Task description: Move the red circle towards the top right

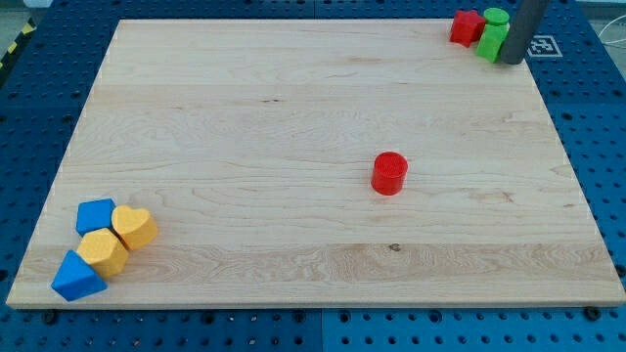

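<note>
We find the red circle (388, 173), a short red cylinder, standing alone on the wooden board (293, 117), right of centre and slightly below the middle, well apart from every other block. Our tool is a plain dark rod with nothing to open or close, and it holds nothing; it enters from the view's top right, and my tip (511, 61) rests at the board's top right corner, just to the right of the green blocks and far from the red circle. In that same corner we record three blocks crowded together: a red block (466, 26) of angular form whose exact shape we cannot settle, a green cylinder (497, 19) beside it, and a second green block (492, 43) just below, its shape unclear; whether the tip touches it we cannot tell. At the view's bottom left sits a second cluster, its members touching or nearly so: a blue block (95, 215) with several flat sides at the top, a yellow heart-shaped block (135, 226) to its right, a yellow hexagonal block (103, 251) beneath these, and a blue triangular block (77, 278) lowest, close to the board's edge. The board lies on a blue perforated table (587, 117).
</note>
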Controlling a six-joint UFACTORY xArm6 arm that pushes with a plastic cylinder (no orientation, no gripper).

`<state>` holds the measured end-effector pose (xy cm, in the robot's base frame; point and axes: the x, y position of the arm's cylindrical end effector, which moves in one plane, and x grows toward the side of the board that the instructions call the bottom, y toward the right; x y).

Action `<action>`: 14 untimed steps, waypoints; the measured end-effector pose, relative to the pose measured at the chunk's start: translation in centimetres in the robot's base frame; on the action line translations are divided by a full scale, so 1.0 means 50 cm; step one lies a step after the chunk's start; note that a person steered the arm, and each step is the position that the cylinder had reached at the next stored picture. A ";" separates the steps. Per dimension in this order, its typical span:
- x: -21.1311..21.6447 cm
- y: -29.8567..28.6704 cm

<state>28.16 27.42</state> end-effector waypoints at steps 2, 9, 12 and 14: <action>-0.014 0.001; 0.563 -0.515; 0.382 -0.400; 0.488 -0.377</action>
<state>52.54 8.58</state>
